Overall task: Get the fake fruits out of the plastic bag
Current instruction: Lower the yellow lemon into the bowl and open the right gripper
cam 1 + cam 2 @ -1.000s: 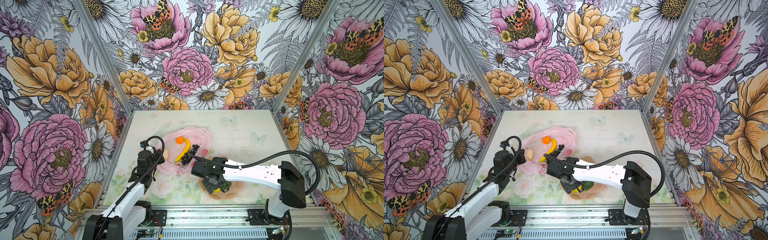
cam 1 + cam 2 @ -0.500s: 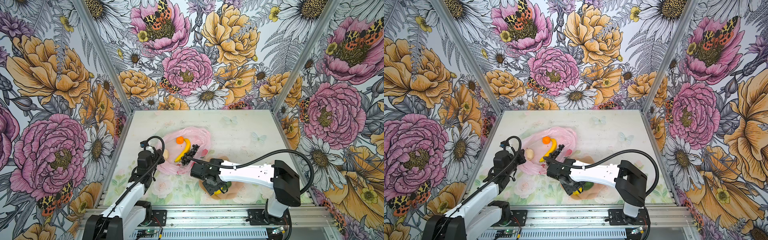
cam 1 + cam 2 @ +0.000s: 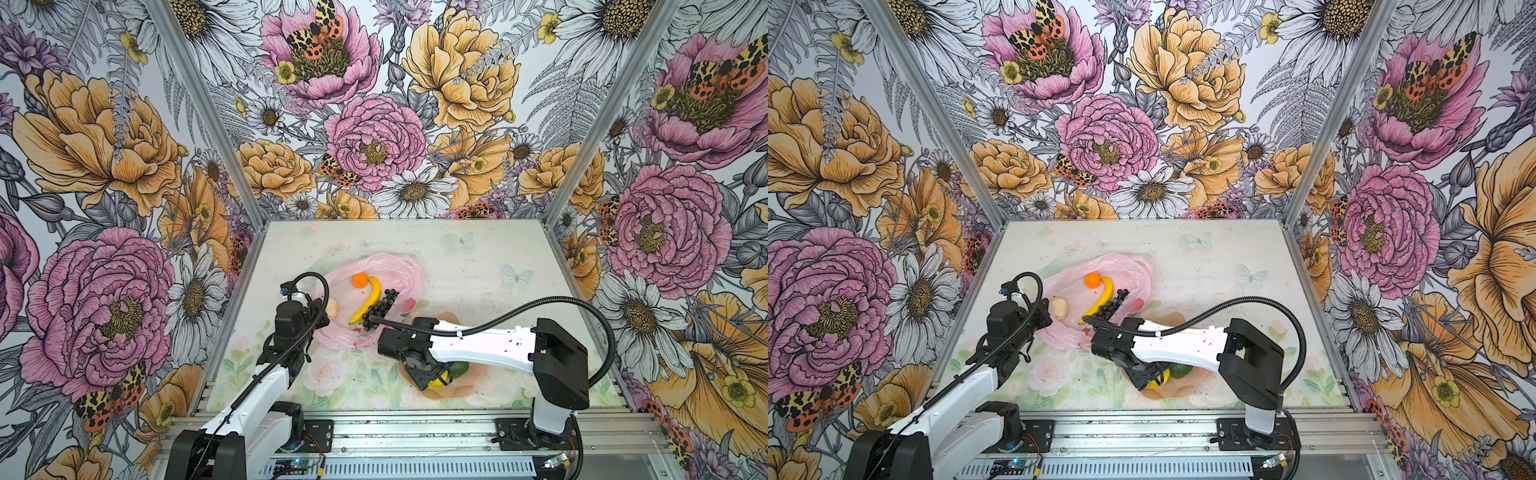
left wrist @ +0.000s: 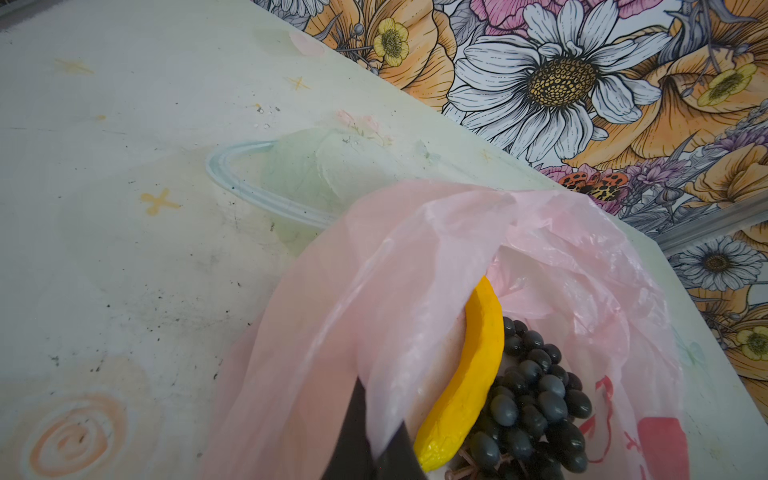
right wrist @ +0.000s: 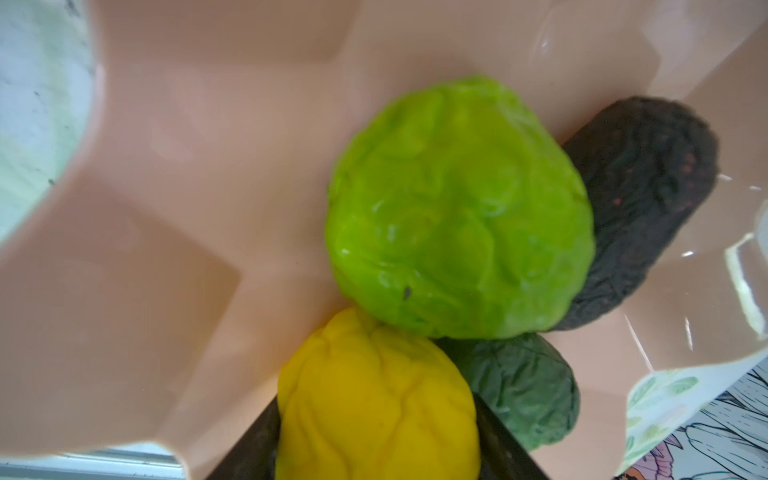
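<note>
arms point(image 3: 478, 345): white shells, blk joints | cables point(image 3: 552, 298): blk corrugated (looped)

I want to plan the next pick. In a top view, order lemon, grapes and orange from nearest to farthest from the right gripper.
1. lemon, between the right gripper's fingers, over the plate.
2. grapes, in the bag, near side.
3. orange, in the bag, far side.

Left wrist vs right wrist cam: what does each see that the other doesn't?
Left wrist only: plastic bag, banana and grape bunch inside it, left gripper with jaws shut on the bag film. Right wrist only: plate holding lime-green citrus, avocado and lemon, the lemon between the right gripper jaws. Both: table, floral wall.
</note>
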Tool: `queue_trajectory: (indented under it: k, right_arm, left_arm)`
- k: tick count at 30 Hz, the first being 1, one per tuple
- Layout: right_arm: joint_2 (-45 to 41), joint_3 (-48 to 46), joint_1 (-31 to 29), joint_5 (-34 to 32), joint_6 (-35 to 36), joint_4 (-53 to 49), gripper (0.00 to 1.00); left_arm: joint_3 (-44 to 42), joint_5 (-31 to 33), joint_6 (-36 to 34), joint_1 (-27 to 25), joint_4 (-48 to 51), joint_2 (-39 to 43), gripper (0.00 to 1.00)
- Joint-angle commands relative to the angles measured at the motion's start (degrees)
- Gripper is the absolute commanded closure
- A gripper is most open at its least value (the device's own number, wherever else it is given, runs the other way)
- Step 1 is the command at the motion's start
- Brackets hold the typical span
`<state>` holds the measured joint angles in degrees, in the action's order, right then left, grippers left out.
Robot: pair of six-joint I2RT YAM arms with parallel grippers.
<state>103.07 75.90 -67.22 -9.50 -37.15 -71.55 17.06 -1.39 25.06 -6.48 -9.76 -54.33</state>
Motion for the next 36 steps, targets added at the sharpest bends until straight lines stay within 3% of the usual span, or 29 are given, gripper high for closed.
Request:
queue_trajectory:
  k: [1,20,25,36]
  right_arm:
    - [0.7,1.9,-0.1,-1.6,0.6,-1.0,0.35]
    - [-0.1,2.9,0.0,-0.9,1.3,-1.7,0.22]
    - [-1.2,2.9,0.3,-0.4,1.5,-1.8,0.14]
    - [-1.6,0.8,0.7,-3.4,0.6,-2.7,0.13]
  left_arm:
    - [-0.9,-1.0,-0.9,0.4,-1.7,0.7,1.0]
    - [-1.0,-0.9,-0.9,0.5,-1.4,1.2,1.0]
    - [-1.0,-0.9,-1.0,0.5,-1.4,1.2,1.0]
    - [-1.0,-0.9,-1.0,0.6,-1.4,1.4,1.0]
